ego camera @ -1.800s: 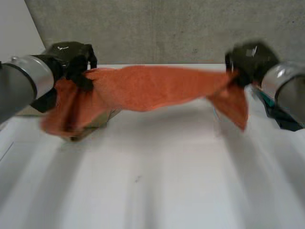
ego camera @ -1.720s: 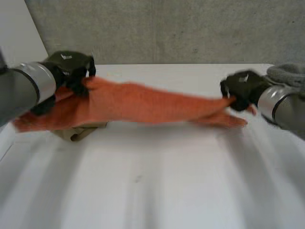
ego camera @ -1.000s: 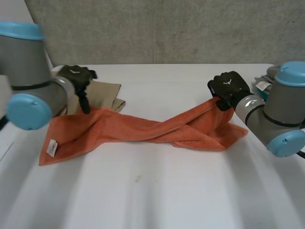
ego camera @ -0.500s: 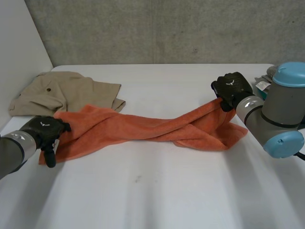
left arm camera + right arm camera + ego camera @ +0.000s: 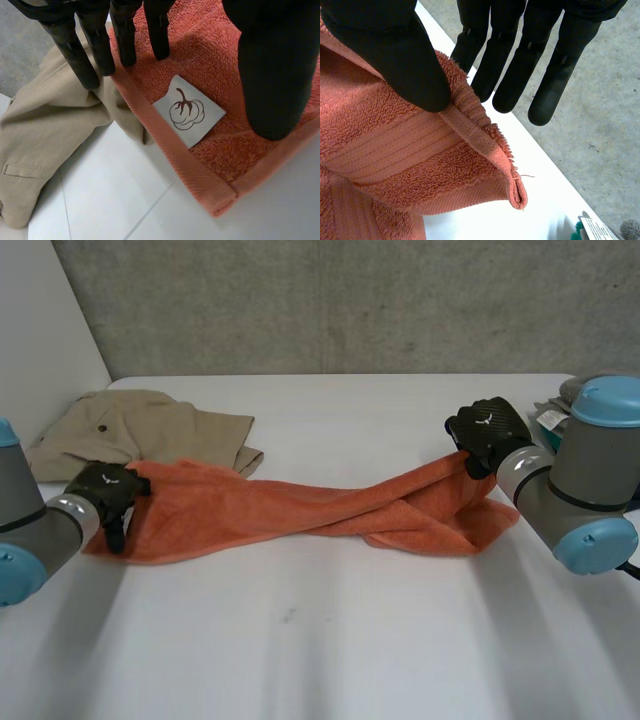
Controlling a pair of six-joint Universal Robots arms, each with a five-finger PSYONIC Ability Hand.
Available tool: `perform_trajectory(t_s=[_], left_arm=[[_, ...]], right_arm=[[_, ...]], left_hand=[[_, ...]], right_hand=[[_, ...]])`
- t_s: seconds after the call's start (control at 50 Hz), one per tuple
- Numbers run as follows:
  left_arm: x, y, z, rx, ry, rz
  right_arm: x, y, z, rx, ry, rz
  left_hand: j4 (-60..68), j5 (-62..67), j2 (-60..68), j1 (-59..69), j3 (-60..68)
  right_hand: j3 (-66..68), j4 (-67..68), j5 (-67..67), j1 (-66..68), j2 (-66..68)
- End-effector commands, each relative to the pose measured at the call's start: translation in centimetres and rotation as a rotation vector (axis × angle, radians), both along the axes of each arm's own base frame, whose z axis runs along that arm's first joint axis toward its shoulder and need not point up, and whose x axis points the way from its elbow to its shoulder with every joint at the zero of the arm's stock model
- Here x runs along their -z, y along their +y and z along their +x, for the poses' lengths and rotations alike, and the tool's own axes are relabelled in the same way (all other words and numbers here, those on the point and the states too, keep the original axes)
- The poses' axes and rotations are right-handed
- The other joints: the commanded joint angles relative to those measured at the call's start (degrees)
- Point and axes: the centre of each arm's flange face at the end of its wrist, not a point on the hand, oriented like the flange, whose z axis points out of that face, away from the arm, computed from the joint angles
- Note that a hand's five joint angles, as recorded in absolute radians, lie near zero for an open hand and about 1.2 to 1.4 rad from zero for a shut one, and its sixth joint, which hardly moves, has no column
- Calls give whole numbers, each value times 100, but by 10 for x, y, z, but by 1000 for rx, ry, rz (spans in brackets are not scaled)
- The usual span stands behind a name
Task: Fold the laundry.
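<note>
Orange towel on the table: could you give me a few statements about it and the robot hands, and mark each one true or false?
1. The orange towel lies spread out flat. False: it is twisted along its middle.
2. The right robot hand pinches one end of the towel, lifted off the table. True.
3. A white label with a drawing sits near the towel corner by the left robot hand. True.
4. The beige garment is held by the right robot hand. False: it lies on the table beside the left robot hand.
</note>
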Motion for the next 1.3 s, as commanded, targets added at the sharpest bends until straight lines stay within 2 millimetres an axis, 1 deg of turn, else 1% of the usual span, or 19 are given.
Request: perform_trajectory(t_s=[0.02, 0.08, 0.1, 0.22, 0.3, 0.32, 0.38, 0.4, 0.48, 0.52, 0.54, 0.58, 0.62, 0.66, 0.78, 0.84, 0.92, 1.08, 1.3], left_arm=[[6, -13, -4, 34, -28, -45], [4, -15, -4, 41, -28, -70], [0, -16, -5, 44, -24, -94], [-15, -15, -7, 51, -8, -140], [-34, -8, -7, 53, 4, -153], [-46, -4, -7, 55, 13, -160], [-64, 5, -7, 61, 36, -157], [-77, 13, -8, 65, 56, -150], [-108, 33, -9, 76, 114, -141], [-115, 39, -10, 85, 136, -132], [-115, 45, -10, 88, 156, -100], [-106, 49, -12, 101, 167, -49], [-89, 54, -15, 113, 171, 27], [-77, 57, -15, 119, 163, 67], [-36, 57, -16, 153, 111, 122], [-20, 54, -17, 159, 92, 112], [-8, 51, -19, 163, 79, 94], [8, 44, -20, 160, 67, 58], [12, 38, -23, 166, 61, 17]], right_arm=[[4, -1, 0, -1, 11, 4], [4, -1, 0, 0, 14, 3], [4, -1, -1, 3, 13, 1], [-4, -1, -4, 14, 7, -6], [-14, 3, -7, 18, 15, 2], [-22, 6, -11, 23, 19, 8], [-36, 11, -18, 36, 27, 23], [-47, 14, -24, 45, 30, 33], [-74, 22, -39, 67, 28, 36], [-81, 26, -41, 56, 27, 39], [-82, 29, -41, 45, 29, 48], [-79, 31, -39, 34, 32, 58], [-73, 30, -34, 28, 36, 67], [-67, 27, -33, 36, 41, 75], [-40, 10, -34, 113, 66, 107], [-34, 5, -35, 127, 67, 112], [-22, 2, -33, 126, 69, 121], [-13, 5, -28, 110, 77, 126], [-8, 7, -26, 103, 84, 126]], left_hand=[[2468, 2459, 2488, 2383, 2512], [5647, 5638, 5666, 5561, 5691], [6106, 6097, 6125, 6021, 6150], [6111, 6101, 6130, 6025, 6154], [6111, 6101, 6130, 6025, 6154], [6111, 6101, 6130, 6025, 6154], [6111, 6101, 6130, 6025, 6154], [6111, 6101, 6130, 6025, 6154], [6111, 6101, 6130, 6025, 6154], [6111, 6101, 6130, 6025, 6154], [5446, 5437, 5466, 5361, 5490], [3513, 3503, 3532, 3427, 3556], [1699, 1690, 1719, 1614, 1743], [1085, 1076, 1105, 1000, 1129], [178, 169, 197, 93, 222], [91, 81, 110, 5, 134], [90, 81, 110, 5, 134], [91, 81, 110, 5, 134], [74, 64, 93, -12, 117]], right_hand=[[1175, 1134, 1369, 1479, 1225], [1175, 1134, 1369, 1479, 1225], [1175, 1134, 1369, 1479, 1225], [1175, 1134, 1369, 1479, 1225], [1175, 1134, 1369, 1479, 1225], [1175, 1134, 1369, 1479, 1225], [1175, 1134, 1369, 1479, 1225], [1175, 1134, 1369, 1479, 1225], [1175, 1134, 1369, 1479, 1225], [1175, 1134, 1369, 1479, 1225], [1175, 1134, 1369, 1479, 1225], [1175, 1134, 1369, 1479, 1225], [1175, 1134, 1369, 1479, 1225], [1175, 1134, 1369, 1479, 1225], [1175, 1134, 1369, 1479, 1225], [1175, 1134, 1369, 1479, 1225], [1175, 1134, 1369, 1479, 1225], [1175, 1134, 1369, 1479, 1225], [1175, 1134, 1369, 1479, 1225]])
